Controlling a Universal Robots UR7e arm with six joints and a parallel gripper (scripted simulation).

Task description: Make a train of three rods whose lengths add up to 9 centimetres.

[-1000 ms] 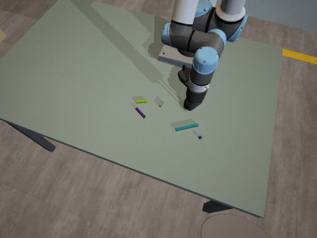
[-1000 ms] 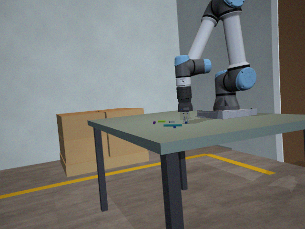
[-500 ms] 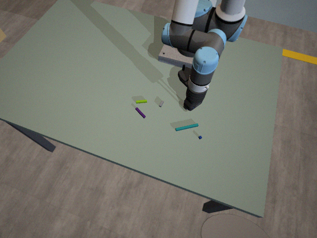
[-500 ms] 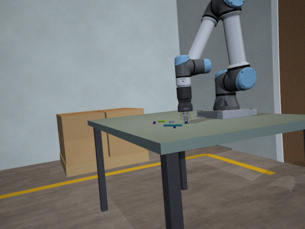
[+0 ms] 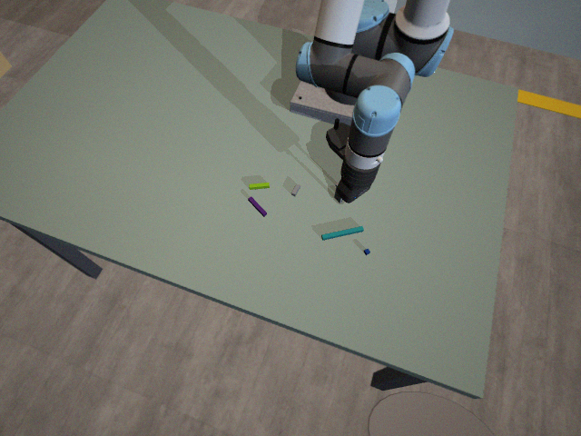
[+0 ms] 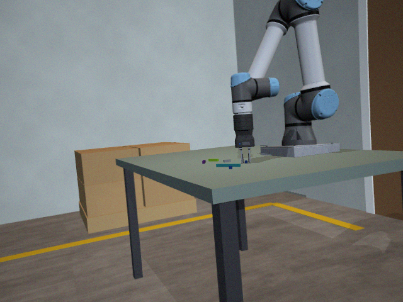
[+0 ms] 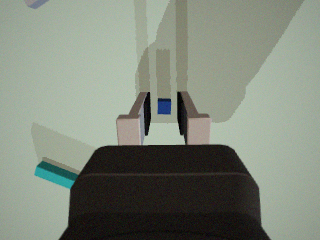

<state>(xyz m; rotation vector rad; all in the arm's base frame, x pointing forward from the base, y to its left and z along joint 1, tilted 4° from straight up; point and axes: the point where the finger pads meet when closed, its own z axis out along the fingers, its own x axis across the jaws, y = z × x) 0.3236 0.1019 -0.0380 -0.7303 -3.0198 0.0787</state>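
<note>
On the left of the worktop (image 5: 154,225) (image 6: 169,172), a lime rod (image 5: 259,186) (image 6: 213,160) is lying on the far side of a slanting purple rod (image 5: 257,206) (image 6: 203,161), the two well short of meeting. To their right, a short grey rod (image 5: 295,190) (image 6: 227,160) (image 7: 36,2) is lying by itself, turned another way. Farther right and nearer, a long turquoise rod (image 5: 342,232) (image 6: 227,165) (image 7: 56,175) is resting aslant.

Beyond it, the robot's hand (image 5: 340,201) (image 6: 245,162) (image 7: 163,105) is pointing down, released and part open, its fingers standing on either side of a tiny blue rod (image 6: 245,162) (image 7: 164,106) with space showing on both sides. At the near right, a second blue rod (image 5: 367,252) (image 6: 230,167) is sitting a little nearer than the turquoise one's right end.

No train is formed. The work seems to be at fetching or placing the blue rod between the fingers; which, I cannot tell. Grey, lime and one blue would be making nine. If fetching, the next move is calling for closing squarely on that little cube, then lifting it straight.

End effector (image 5: 341,201) (image 6: 245,162) (image 7: 163,105) — wider around blue rod (image 6: 245,162) (image 7: 164,106)
</note>
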